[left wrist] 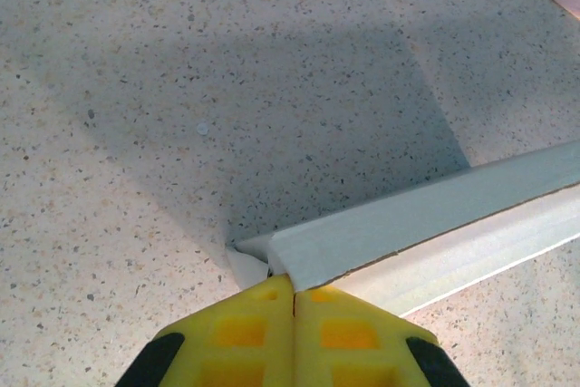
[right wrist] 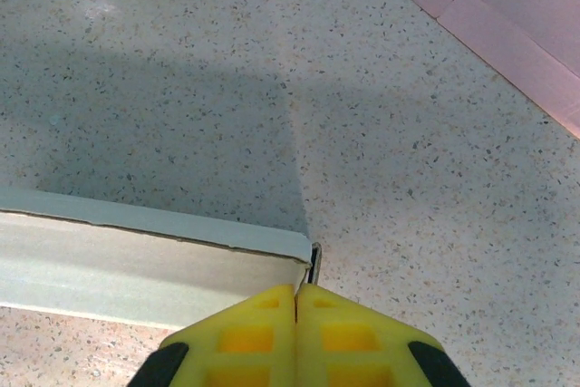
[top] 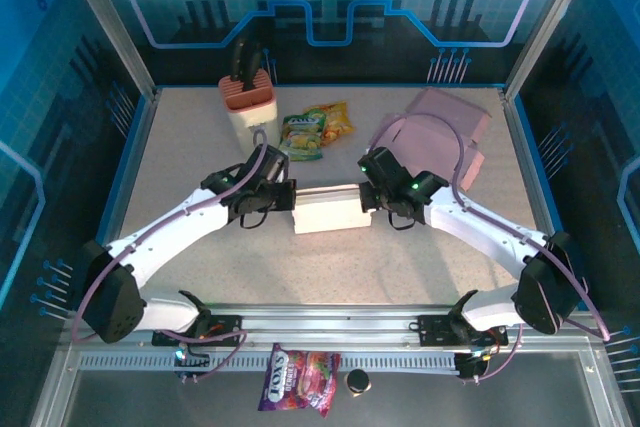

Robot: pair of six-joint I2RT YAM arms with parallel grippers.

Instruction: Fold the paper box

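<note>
Box (top: 328, 212), left pincer (left wrist: 293, 287), right pincer (right wrist: 296, 292) pinching ends

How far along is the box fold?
Done: the white paper box stands as a long raised shape. In hand: left claw and right claw are shut on its two ends. Left: closing those ends; whether they are tucked, I cannot tell.
</note>
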